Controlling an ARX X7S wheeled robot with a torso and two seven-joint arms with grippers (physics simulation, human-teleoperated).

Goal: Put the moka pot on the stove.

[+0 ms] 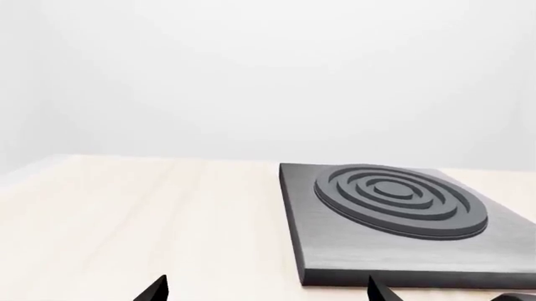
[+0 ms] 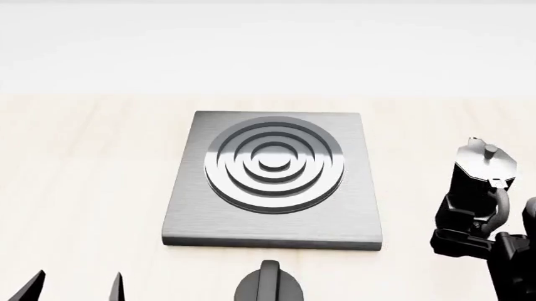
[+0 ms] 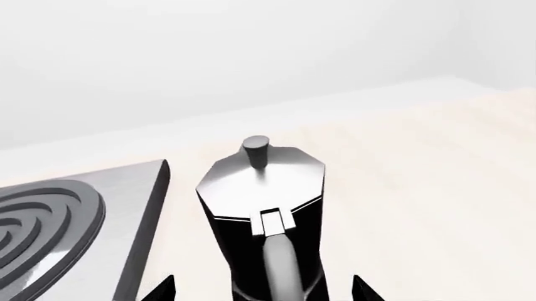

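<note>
Head view, moka pot (image 2: 479, 179) upright, handle twd robot, right pincer (image 3: 261, 290) open astride, left pincer (image 1: 266, 290) open.

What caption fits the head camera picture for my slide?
Moka pot waits right of the empty stove, right gripper at its handle.

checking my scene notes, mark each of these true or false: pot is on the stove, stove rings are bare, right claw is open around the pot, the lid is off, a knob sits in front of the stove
1. The moka pot is on the stove. False: it stands on the table to the stove's right.
2. The stove rings are bare. True.
3. The right claw is open, fingertips either side of the pot. True.
4. The pot's lid is off. False: the silvery lid is on.
5. A round black knob sits in front of the stove. True.
</note>
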